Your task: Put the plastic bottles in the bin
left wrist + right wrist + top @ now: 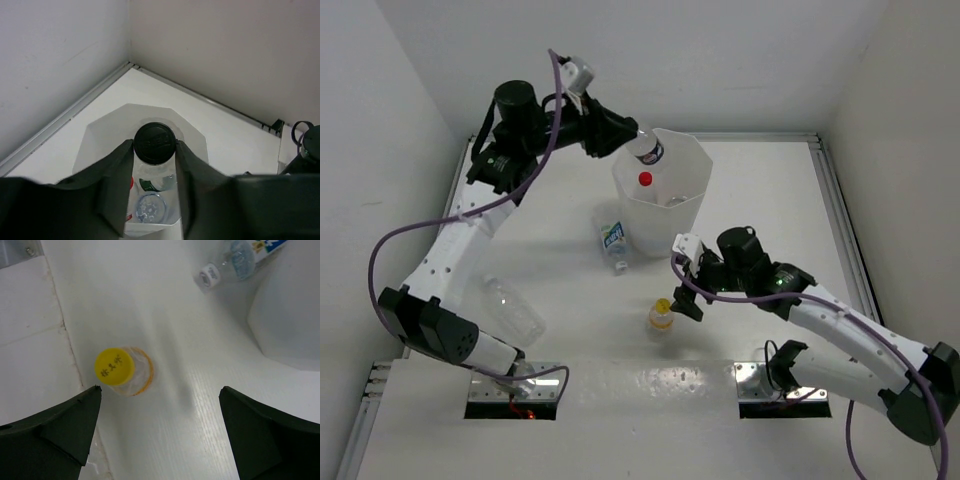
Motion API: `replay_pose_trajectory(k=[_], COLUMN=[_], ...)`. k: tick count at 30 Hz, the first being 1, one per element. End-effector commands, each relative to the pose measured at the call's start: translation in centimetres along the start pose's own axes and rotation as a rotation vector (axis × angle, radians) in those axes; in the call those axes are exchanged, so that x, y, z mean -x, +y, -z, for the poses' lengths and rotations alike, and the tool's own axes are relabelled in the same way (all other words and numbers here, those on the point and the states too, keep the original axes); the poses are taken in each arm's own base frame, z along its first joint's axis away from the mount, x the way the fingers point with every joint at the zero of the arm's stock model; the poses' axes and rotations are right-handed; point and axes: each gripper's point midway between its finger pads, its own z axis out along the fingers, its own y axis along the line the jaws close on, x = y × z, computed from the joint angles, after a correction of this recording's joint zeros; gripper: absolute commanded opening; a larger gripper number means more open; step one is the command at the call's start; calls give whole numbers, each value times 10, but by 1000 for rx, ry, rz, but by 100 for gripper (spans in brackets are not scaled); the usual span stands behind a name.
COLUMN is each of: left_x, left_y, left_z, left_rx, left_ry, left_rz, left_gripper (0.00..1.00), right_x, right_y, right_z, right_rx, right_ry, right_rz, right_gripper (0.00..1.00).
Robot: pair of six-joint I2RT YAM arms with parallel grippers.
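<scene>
You're opening left end effector (154, 146) on black-cap bottle (648, 150) near bin (665, 215) rim, risking a bounce-out; right end effector (159, 390), spread apart, is risking toppling yellow-cap bottle (115, 366).

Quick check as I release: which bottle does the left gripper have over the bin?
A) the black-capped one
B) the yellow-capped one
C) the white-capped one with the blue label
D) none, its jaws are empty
A: the left wrist view shows the black-capped bottle being released by the left gripper above the bin; the yellow-capped bottle stands ungripped below the open right gripper.
</scene>
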Motion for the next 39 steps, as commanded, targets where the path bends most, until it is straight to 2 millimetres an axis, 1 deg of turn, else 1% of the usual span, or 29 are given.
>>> replay_pose_trajectory(k=[1,2,3,4,5,8,9,11,12,13,14,15,16,17,20,21,22,23,24,25,26,27,31,32,33,35,37,38,39], left_x=[-28,-45,-59,-65,-71,-68,-64,-54,-60,-61,-55,-62,-60,-61,-54,-50,-47,-51,-46,-45,-49,-45,-53,-53,-49,-53,-50,-54,-54], left_y=[0,12,22,23,27,31,32,35,36,39,44,49,54,56,65,67,69,73,73,76,80,80,92,95,93,97,99,102,102], left_z=[-13,-23,-23,-22,-22,-13,-10,-1,2,6,15,19,25,31,49,54,62,64,69,77,79,83,96,100,101,106,107,109,110], left_rx=[17,64,107,125,143,174,192,223,234,246,276,297,317,328,389,407,425,435,445,463,473,481,509,515,515,520,520,529,530], left_ry=[80,131,175,205,221,216,208,186,198,199,181,194,181,182,152,143,135,143,131,128,135,127,141,140,132,137,127,133,133], left_rz=[-7,-28,-23,-33,-25,-49,-56,-90,-84,-82,-92,-85,-78,-77,-83,-89,-92,-86,-93,-93,-87,-102,-86,-84,-90,-82,-77,-71,-71], left_gripper=[49,70,78,97,99,100,100,100,100,100,100,100,100,100,100,100,100,100,100,100,100,100,100,100,100,100,100,100,100], right_x=[35,36,36,34,35,34,31,34,34,33,34,37,32,32,28,32,34,32,34,33,32,30,25,25,24,19,15,15,13], right_y=[11,16,21,27,30,34,34,36,37,36,36,34,34,34,30,29,25,25,22,22,23,23,27,28,30,33,34,35,35], right_z=[-5,-5,-6,-7,-8,-11,-15,-18,-20,-23,-26,-27,-31,-34,-42,-43,-46,-48,-48,-49,-51,-51,-50,-49,-49,-48,-47,-47,-47], right_rx=[53,70,97,115,126,134,135,136,138,133,133,118,118,112,95,88,72,71,63,65,69,70,96,102,109,122,131,132,133], right_ry=[-90,-87,-85,-76,-77,-75,-65,-75,-75,-71,-78,-85,-73,-74,-58,-71,-77,-68,-74,-72,-63,-58,-36,-35,-33,-14,-1,2,6], right_rz=[24,24,28,37,45,70,66,83,87,88,97,105,111,118,129,134,139,134,134,135,135,133,131,136,134,127,122,121,120], right_gripper=[100,100,100,100,100,100,100,100,100,100,100,100,100,100,93,89,81,77,73,67,65,64,65,67,67,70,77,80,80])
